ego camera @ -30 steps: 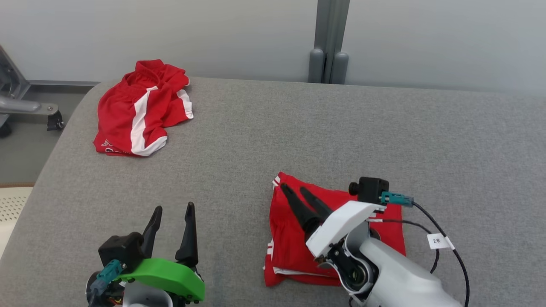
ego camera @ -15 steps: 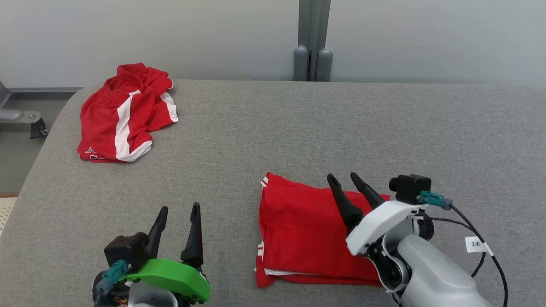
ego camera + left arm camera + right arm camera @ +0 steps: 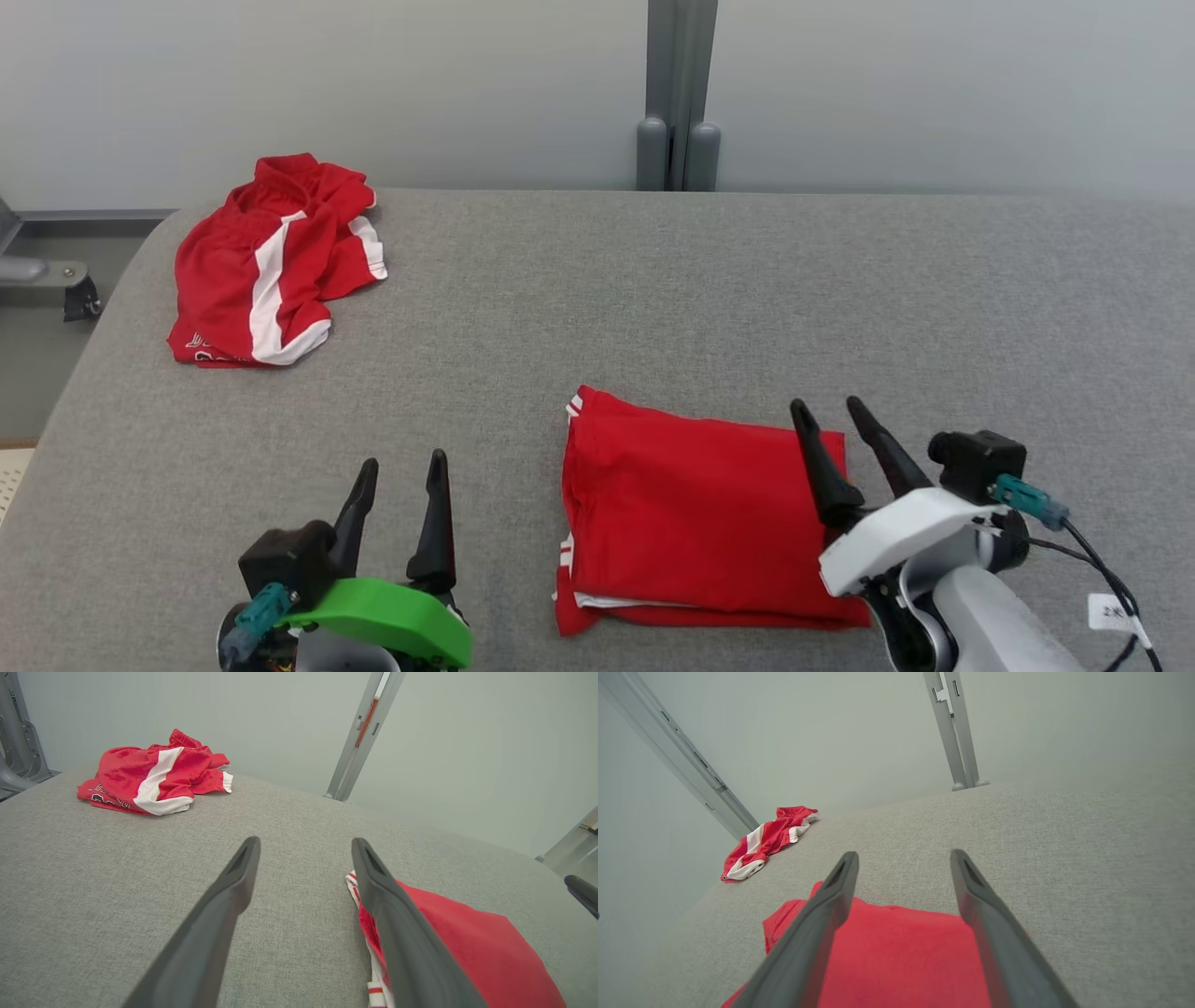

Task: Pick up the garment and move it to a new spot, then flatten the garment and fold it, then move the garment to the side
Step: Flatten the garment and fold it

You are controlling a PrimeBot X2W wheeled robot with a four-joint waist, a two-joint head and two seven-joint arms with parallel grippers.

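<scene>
A folded red garment (image 3: 695, 523) lies flat on the grey table (image 3: 709, 299), a neat rectangle with white trim at its left edge; the wrist views show it too (image 3: 467, 952) (image 3: 901, 956). My right gripper (image 3: 826, 413) hovers open over its right edge, nothing between the fingers (image 3: 903, 858). My left gripper (image 3: 403, 464) stands open over bare table to the left of the garment, holding nothing (image 3: 303, 842).
A second, crumpled red-and-white garment (image 3: 271, 266) lies at the table's far left corner (image 3: 154, 777) (image 3: 766, 842). A grey post (image 3: 677, 93) rises behind the table's far edge. The table drops off at the left, with a metal frame (image 3: 42, 275) beyond.
My right gripper has drawn back to the right, from the folded garment's left part to its right edge. The head camera has also shifted. The left gripper stays put.
</scene>
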